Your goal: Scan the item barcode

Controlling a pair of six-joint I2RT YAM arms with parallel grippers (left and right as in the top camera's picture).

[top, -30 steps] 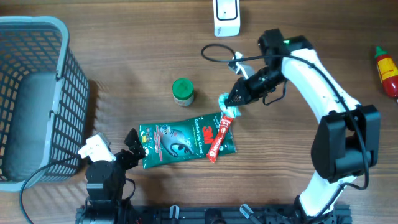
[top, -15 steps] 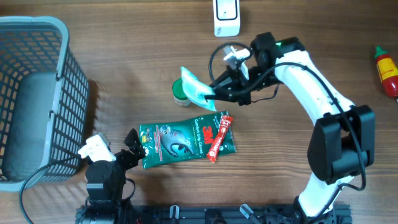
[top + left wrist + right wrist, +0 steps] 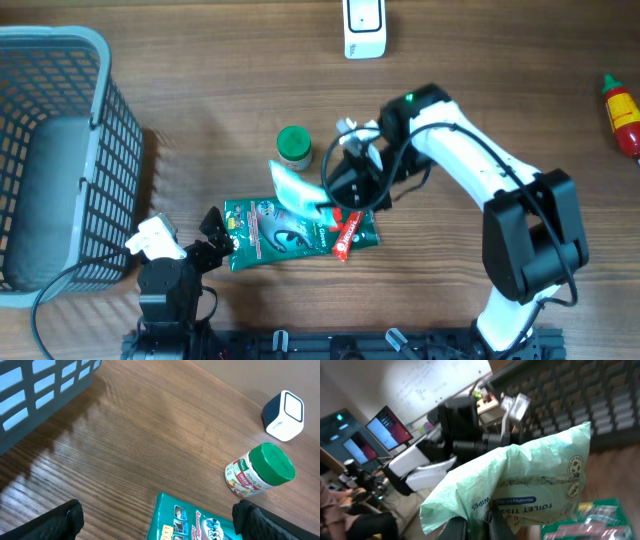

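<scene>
My right gripper (image 3: 336, 196) is shut on a pale green pack of toilet tissue wipes (image 3: 291, 187), lifted and tilted above the table. In the right wrist view the pack (image 3: 535, 480) fills the lower middle of the frame, its edge pinched between my fingers (image 3: 458, 530). No barcode shows on it. The white and dark scanner (image 3: 363, 28) stands at the far edge, well away from the pack. My left gripper (image 3: 217, 232) stands open near the front left, and in its own view the left gripper (image 3: 160, 521) holds nothing.
A green packet (image 3: 285, 230) and a red sachet (image 3: 352, 222) lie below the held pack. A green-lidded jar (image 3: 294, 146) stands just beyond. A grey basket (image 3: 110, 120) is at the left. A red bottle (image 3: 622, 110) lies at the right edge.
My right arm has swung the wipes pack left and towards the front, from beside the jar to above the green packet. The left arm has not moved.
</scene>
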